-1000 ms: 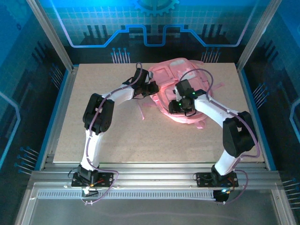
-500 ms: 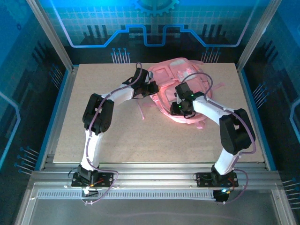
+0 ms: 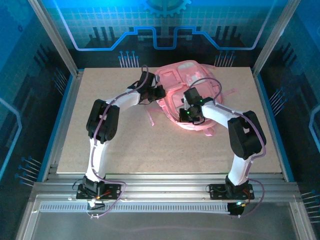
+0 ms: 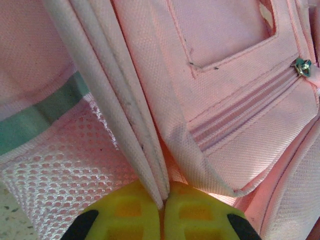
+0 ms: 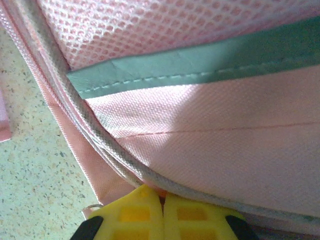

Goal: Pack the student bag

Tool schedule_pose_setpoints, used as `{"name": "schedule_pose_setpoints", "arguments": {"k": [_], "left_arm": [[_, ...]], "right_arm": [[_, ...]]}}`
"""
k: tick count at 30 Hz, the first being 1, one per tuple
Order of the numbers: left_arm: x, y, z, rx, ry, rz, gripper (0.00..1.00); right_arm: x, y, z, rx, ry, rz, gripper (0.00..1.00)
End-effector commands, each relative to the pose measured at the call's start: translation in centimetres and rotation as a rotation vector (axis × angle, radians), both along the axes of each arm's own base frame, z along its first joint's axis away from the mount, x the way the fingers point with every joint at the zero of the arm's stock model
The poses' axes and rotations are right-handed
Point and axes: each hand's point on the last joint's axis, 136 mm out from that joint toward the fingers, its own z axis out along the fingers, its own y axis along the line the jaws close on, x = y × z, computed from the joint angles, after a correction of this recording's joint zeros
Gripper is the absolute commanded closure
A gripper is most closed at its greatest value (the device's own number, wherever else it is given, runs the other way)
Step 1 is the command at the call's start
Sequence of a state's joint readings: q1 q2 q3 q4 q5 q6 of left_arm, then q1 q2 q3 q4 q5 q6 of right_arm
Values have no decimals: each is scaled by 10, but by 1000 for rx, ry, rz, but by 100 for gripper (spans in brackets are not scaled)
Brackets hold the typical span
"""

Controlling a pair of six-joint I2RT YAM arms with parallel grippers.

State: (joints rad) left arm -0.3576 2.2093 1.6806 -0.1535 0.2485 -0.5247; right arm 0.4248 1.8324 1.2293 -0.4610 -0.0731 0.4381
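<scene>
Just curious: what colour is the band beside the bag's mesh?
The band is teal-green; right wrist view.

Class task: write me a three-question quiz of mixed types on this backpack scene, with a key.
1. True or false: the left gripper is open, clear of the student bag.
2. The right gripper is shut at: A) the bag's piped edge; B) bare table; C) a loose pencil.
3. What colour is the band beside the mesh?
Key: 1 false, it is shut on a fold of the bag; 2 A; 3 green.
</scene>
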Motion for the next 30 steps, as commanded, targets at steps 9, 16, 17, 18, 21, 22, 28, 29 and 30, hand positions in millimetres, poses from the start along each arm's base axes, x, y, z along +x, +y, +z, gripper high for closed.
{"name": "schedule_pose_setpoints", "arguments": {"k": [9, 16, 17, 18, 21, 22, 28, 29, 30], "left_arm": [[18, 27, 19, 3, -14, 56, 100], [21, 37, 16, 22, -9, 69, 99], [21, 39, 14, 24, -6, 72, 99], [22, 40, 15, 25, -8, 72, 99], [23, 43, 12, 30, -5, 73, 100], [24, 44, 12, 33, -5, 75, 100], [32, 52, 8, 47, 4, 80, 100], [33, 53, 8, 49, 3, 82, 99], [34, 54, 8, 51, 2, 81, 99]], "right_arm": [[-7, 11, 32, 80, -90, 123, 100], [-22, -2, 29, 51, -60, 147, 100], [-25, -5, 27, 50, -54, 148, 100], [-27, -7, 27, 47, -51, 150, 100], [-33, -18, 28, 30, -43, 149, 100], [-35, -22, 29, 27, -42, 146, 100], [-42, -53, 29, -19, -26, 111, 100], [-43, -59, 30, -31, -26, 104, 100], [-43, -63, 30, -42, -26, 102, 100]]}}
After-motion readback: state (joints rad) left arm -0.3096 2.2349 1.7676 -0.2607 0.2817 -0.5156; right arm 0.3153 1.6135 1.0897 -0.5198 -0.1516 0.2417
